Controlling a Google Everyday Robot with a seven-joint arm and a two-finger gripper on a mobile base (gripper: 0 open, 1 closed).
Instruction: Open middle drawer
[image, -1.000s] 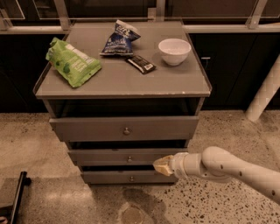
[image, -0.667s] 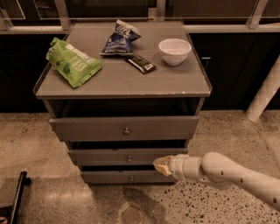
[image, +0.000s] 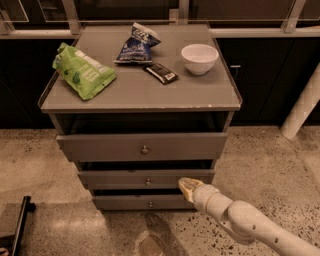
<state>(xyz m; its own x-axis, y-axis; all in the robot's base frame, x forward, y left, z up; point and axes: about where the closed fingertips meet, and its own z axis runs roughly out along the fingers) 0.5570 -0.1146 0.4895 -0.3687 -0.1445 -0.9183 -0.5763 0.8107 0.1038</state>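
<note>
The middle drawer (image: 120, 179) is the grey flat front with a small round knob (image: 148, 182), between the taller top drawer (image: 100, 146) and the smallest bottom drawer (image: 125, 202). A dark gap shows above its front. My gripper (image: 187, 188), cream-tipped on a white arm (image: 240, 220), comes in from the lower right. It sits at the right part of the middle drawer's front, right of the knob, level with the front's lower edge.
On the cabinet top (image: 140, 92) lie a green bag (image: 82, 72), a blue chip bag (image: 137, 45), a dark snack bar (image: 161, 73) and a white bowl (image: 199, 58). A white post (image: 302, 112) stands at the right. A black bar (image: 20, 225) lies on the speckled floor at lower left.
The arm behind the gripper has dropped lower and angled more steeply. The gripper's tip stays at the same spot on the drawer front. The drawers look unchanged.
</note>
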